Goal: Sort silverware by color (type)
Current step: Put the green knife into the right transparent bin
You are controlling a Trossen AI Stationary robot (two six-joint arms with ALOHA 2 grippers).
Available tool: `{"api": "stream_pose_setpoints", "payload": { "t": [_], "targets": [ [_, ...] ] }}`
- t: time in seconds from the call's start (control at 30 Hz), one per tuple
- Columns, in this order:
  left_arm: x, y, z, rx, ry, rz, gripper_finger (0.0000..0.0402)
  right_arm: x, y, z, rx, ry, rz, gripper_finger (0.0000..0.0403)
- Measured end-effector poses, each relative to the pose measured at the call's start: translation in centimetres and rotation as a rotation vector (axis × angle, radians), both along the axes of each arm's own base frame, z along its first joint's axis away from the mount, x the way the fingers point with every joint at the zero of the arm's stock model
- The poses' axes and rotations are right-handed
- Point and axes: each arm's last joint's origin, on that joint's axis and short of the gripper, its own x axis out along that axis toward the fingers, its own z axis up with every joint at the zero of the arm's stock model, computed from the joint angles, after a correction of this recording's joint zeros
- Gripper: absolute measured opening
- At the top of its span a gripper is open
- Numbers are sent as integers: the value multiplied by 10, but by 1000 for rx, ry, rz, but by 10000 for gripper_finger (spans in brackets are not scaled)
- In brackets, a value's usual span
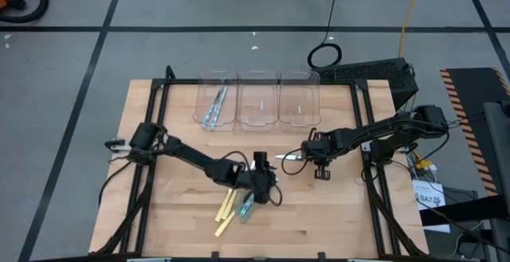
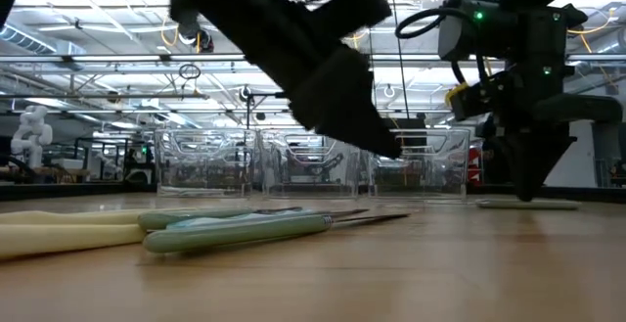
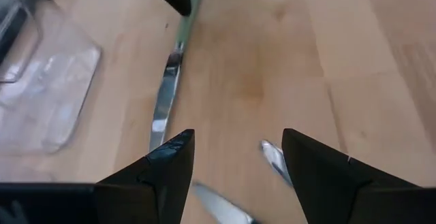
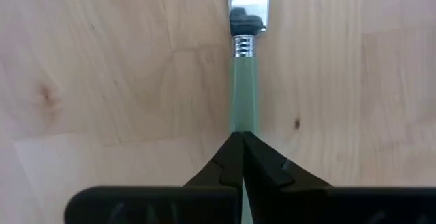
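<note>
Right wrist view shows your right gripper (image 4: 242, 142) with jaws shut over the handle of a green-handled knife (image 4: 244, 94) lying flat on the worktop (image 4: 102, 60). Such a shallow hold could let it slip or swing when lifted. Left gripper (image 3: 235, 163) hangs spread over the remaining silverware (image 1: 233, 208).

Wooden table (image 1: 335, 222) carries bins (image 1: 256, 99) and silverware (image 1: 233, 210).

Overhead camera straight down over whole table (image 1: 335, 214), low camera level along tabletop facing bins (image 2: 313, 165), wrist cameras close above tabletop, both sharing green-handled knife (image 4: 244, 108).
</note>
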Motion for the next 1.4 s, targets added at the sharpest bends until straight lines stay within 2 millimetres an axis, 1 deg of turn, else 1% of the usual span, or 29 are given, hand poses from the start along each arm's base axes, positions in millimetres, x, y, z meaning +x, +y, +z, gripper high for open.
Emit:
{"api": "stream_pose_setpoints", "payload": {
  "t": [0.07, 0.2, 0.3, 0.4, 0.53, 0.73, 0.8, 0.93, 1.1, 1.2, 1.4],
  "targets": [
    [8, 9, -3, -40, -35, -8, 230, 1, 0, 0, 1, -7, 0, 0],
    [14, 23, -12, -18, -35, 5, 230, 2, 0, 0, 2, -24, 4, 0],
    [15, 31, -20, 1, -5, 12, 230, 4, 1, 1, 11, -36, 6, 0],
    [15, 35, -23, 14, 14, 14, 229, 6, 2, 1, 52, -61, 15, 0],
    [17, 42, -28, 40, 34, 8, 229, 9, 4, 2, 56, -92, 31, 0],
    [18, 60, -38, 51, 84, 25, 229, 10, 8, 2, 55, -107, 68, 0],
    [20, 65, -42, 60, 71, 28, 227, 10, 10, 2, 55, -106, 74, 0],
    [23, 72, -46, 96, 69, 8, 203, 10, 11, 2, 56, -105, 79, 0],
    [24, 80, -46, 123, 75, -10, 161, 10, 11, 2, 56, -107, 80, 0],
    [25, 85, -46, 133, 78, -5, 143, 10, 13, 2, 59, -108, 87, 0],
    [24, 88, -47, 155, 96, -36, 134, 7, 20, 2, 104, -84, 80, 0]
  ]
}}
